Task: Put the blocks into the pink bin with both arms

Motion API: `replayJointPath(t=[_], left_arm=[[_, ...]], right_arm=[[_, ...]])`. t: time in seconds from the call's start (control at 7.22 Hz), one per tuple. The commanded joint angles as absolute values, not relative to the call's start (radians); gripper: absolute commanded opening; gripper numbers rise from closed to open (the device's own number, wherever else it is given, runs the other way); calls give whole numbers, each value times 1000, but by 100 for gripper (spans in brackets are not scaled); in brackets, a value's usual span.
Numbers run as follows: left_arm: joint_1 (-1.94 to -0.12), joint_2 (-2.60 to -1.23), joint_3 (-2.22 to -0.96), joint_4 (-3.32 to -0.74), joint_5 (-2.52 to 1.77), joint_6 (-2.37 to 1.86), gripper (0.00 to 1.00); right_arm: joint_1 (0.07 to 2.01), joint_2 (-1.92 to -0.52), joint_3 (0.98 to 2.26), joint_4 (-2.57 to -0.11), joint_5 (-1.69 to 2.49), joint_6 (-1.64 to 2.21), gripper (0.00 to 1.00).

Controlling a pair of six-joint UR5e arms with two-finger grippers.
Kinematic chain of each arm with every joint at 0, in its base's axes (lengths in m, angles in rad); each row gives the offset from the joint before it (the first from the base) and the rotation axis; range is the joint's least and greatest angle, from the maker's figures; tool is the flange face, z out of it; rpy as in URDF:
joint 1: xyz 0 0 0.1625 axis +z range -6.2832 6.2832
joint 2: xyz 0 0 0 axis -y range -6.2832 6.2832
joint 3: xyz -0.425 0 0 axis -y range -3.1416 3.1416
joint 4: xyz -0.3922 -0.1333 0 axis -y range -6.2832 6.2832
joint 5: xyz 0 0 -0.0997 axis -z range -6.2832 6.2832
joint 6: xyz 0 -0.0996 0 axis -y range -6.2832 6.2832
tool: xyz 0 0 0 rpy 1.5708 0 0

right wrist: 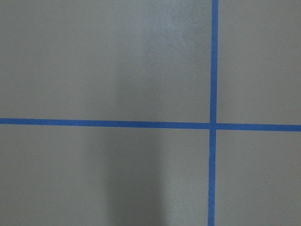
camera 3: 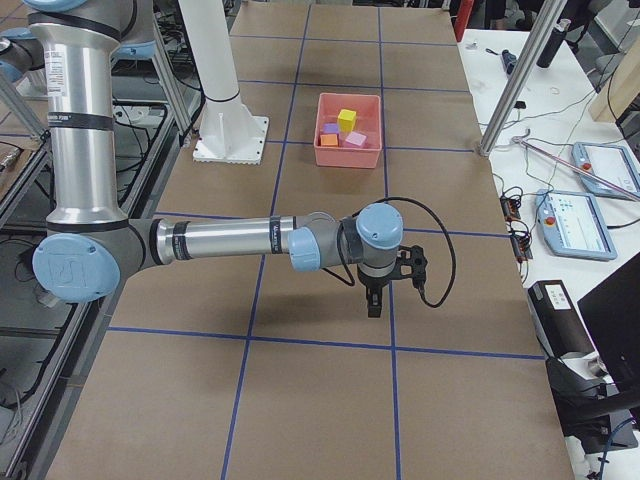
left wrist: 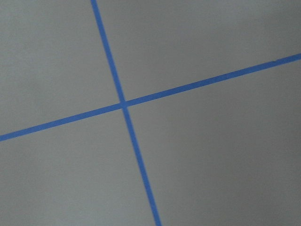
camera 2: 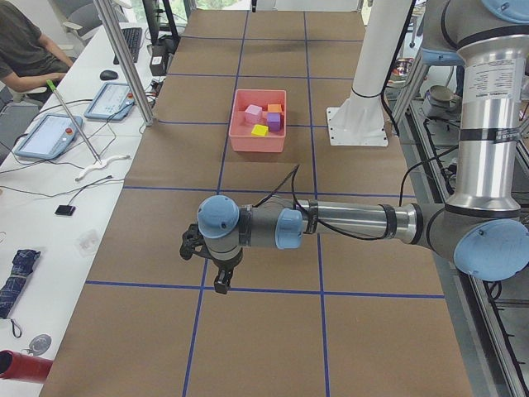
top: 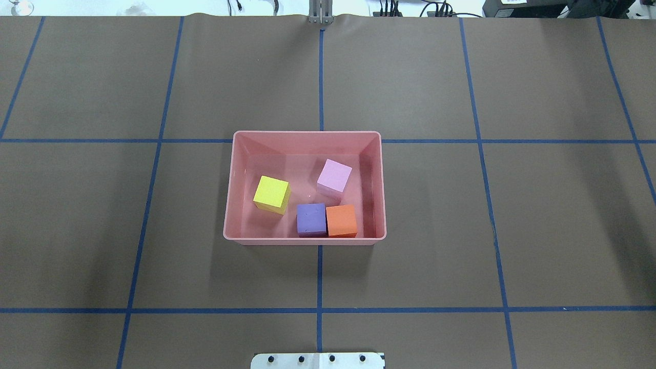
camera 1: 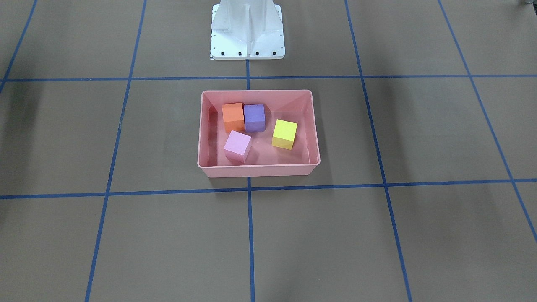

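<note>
The left claw [camera 2: 220, 285] hangs high over the brown counter [top: 461, 230], near a crossing of the blue tape lines [top: 319, 277], at the end of the counter on the robot's left. It shows only in the side view, so I cannot tell if its fingers are apart or together. The right claw [camera 3: 375, 306] hangs in the same way at the opposite end, also close to a tape line, and its fingers I cannot judge either. Both wrist cameras see only bare counter and crossing tape.

The white base [camera 1: 247, 29] of the robot stands at the counter's edge. Just in front of it, in the middle of the counter, is the pink bin [top: 306, 134], and all four blocks lie inside it. The purple block [top: 311, 219] and the orange block [top: 341, 220] sit side by side, touching, close to the wall on the robot's side. The yellow block [top: 271, 193] stands alone, more to the robot's left. The light pink block [top: 334, 177] is the farthest one, a little turned, near the orange block
</note>
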State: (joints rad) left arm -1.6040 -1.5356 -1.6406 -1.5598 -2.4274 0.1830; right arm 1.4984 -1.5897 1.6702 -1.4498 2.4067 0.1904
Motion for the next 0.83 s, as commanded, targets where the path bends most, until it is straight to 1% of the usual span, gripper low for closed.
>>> replayJointPath(t=[0.0,0.42,0.55,0.69], left_arm=[[-1623,-1500,-1663,-1568,-2431,184,100],[-1692,-1497,-1667,-1571,-2437,164,100],[-1697,-1497,-1687,-1566,-2437,163,100],[-1694,-1499,-1671,-1571,-2436,163,100]], right_arm=[[1503,-1605,1646,-1451,2410,196,100],[1505,-1608,1637,-1450,2411,193,100],[1519,-1612,1643,-1456,2422,190,100],[1519,-1606,1637,-1450,2407,180,100]])
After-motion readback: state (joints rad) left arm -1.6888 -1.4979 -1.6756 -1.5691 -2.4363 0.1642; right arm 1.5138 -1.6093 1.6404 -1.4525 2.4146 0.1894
